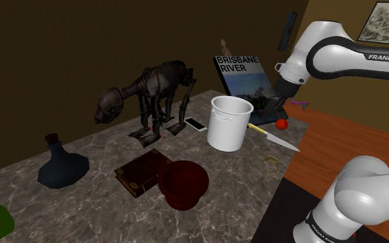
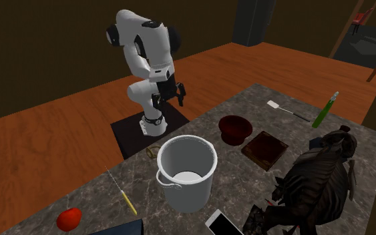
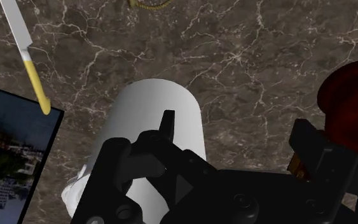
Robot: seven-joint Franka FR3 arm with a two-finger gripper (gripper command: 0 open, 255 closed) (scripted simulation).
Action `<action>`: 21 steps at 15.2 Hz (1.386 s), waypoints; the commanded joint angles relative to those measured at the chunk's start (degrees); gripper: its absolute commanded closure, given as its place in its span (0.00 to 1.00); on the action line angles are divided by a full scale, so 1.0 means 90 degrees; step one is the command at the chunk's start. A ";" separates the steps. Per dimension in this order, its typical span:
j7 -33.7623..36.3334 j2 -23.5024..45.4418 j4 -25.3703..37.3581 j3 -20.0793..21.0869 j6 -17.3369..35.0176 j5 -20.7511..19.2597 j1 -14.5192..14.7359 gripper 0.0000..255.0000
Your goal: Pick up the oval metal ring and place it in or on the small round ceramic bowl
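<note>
- The ring point(image 1: 272, 163) is a thin, yellowish oval loop. It lies flat on the marbled surface point(image 3: 247, 70), close to the edge, below and ahead of the jaws and well apart from them.
- The jaws are wide open and hold nothing. They hang high over the surface, with the white bucket point(image 3: 155, 127) off to one side of them.
- Handling, as a judgement:
  - The ring looks light and stiff.
  - It is probably smooth enough to skid or flip if it is pinched off-centre.
  - It is not likely to be fragile.
- Where to hold it, as a judgement:
  - It stands barely proud of the surface, so the fingertips would have to come down almost to touching.
  - The safest grip is across the oval's short width, with both fingers outside the loop.
  - Failing that, one finger could go inside and one outside, clamping the wire on a long side.
- The knife point(image 3: 25, 54) lies near the ring, beside the bucket. A descent should keep clear of its blade.
- The dark red bowl point(image 3: 352, 118) sits out to one side of the jaws, well apart from the ring.
- The carry would have to pass the bucket, going over it or round it.
- With so light a ring, a low release over the bowl's middle should keep it from bouncing out.
</note>
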 commanded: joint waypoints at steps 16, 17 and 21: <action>-0.1356 0.0469 -0.2702 -0.1249 0.2897 -0.1729 -0.1271 0.00; -0.1443 0.0637 -0.2790 -0.1345 0.3145 -0.1863 -0.1381 0.00; -0.1496 0.1131 -0.2950 -0.1487 0.3791 -0.2037 -0.1475 0.00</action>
